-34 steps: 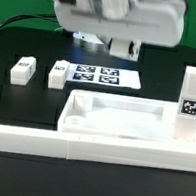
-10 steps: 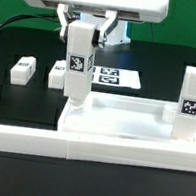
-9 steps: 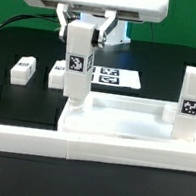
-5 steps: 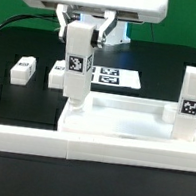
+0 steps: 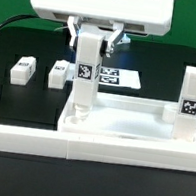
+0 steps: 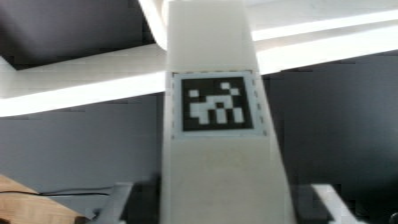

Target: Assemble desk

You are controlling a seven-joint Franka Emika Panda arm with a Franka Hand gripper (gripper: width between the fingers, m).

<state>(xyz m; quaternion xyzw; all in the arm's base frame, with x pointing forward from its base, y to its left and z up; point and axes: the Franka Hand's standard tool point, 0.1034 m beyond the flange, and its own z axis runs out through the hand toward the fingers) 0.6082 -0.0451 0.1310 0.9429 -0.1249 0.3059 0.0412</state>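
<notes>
The desk top point(image 5: 132, 127), a white tray, lies at the table's front. My gripper point(image 5: 91, 40) is shut on the upper end of a white square leg point(image 5: 84, 79) with a black-and-white tag. It holds that leg upright, with the foot at the top's corner on the exterior view's left. Whether the foot sits in the socket I cannot tell. A second leg point(image 5: 190, 104) stands upright at the opposite corner. In the wrist view the held leg point(image 6: 217, 110) fills the middle between my gripper point(image 6: 228, 205) fingers point(image 6: 130, 200).
Two loose legs point(image 5: 22, 69) point(image 5: 57, 73) lie flat on the black table behind the top, on the exterior view's left. The marker board point(image 5: 114, 76) lies behind the held leg. A low white border wall point(image 5: 89, 147) runs along the front.
My gripper and the held leg have shifted toward the exterior view's left over the corner. The grip is unchanged.
</notes>
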